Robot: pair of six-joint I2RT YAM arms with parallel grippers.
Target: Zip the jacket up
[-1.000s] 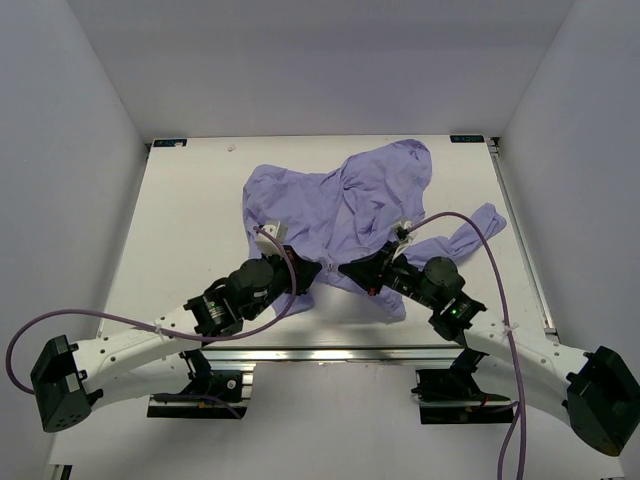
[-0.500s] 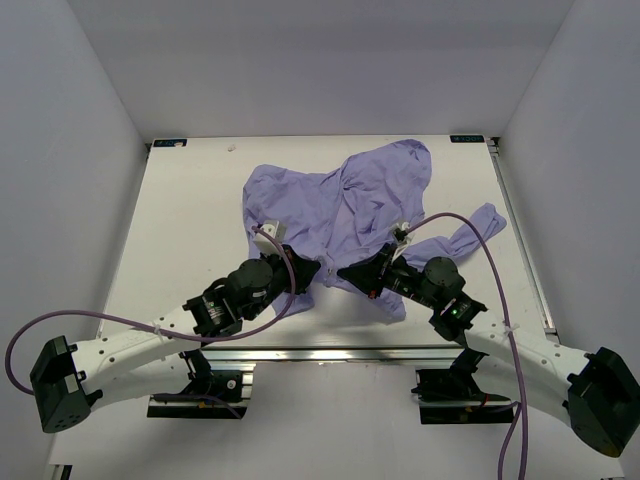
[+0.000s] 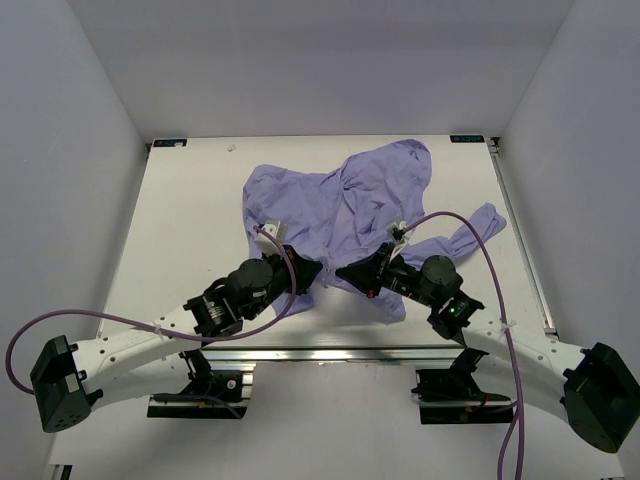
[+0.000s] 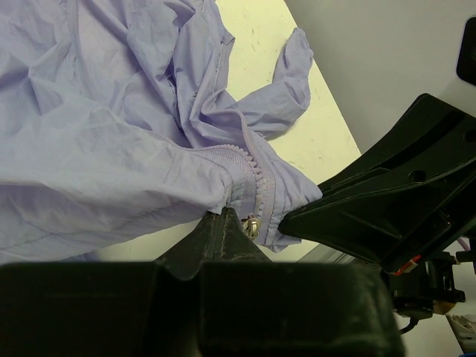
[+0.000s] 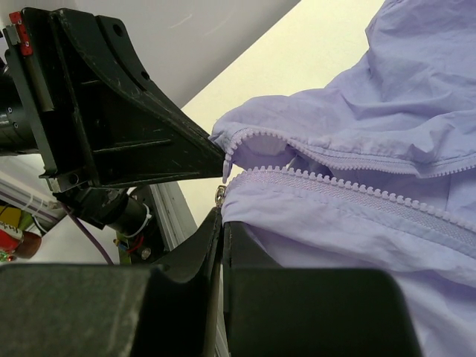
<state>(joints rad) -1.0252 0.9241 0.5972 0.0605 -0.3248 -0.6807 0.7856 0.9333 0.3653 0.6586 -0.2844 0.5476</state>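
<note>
My left claw (image 4: 222, 219) is pressed together on the jacket (image 3: 340, 205) hem, just beside the zipper slider (image 4: 253, 227). My right claw (image 5: 222, 217) pinches the opposite hem below the open teeth (image 5: 335, 181).

Step in hand, as I judge it: bringing the two zipper ends together. The next move calls for seating the free end in the slider.

The jacket lies crumpled on the white table (image 3: 190, 220), with plain walls (image 3: 320, 60) beyond.

Left pincer (image 3: 312, 272) and right pincer (image 3: 346, 271), closed, nearly meet at the crumpled jacket (image 3: 340, 200).

Bright even light, soft shadows, wrist-view foregrounds out of focus
</note>
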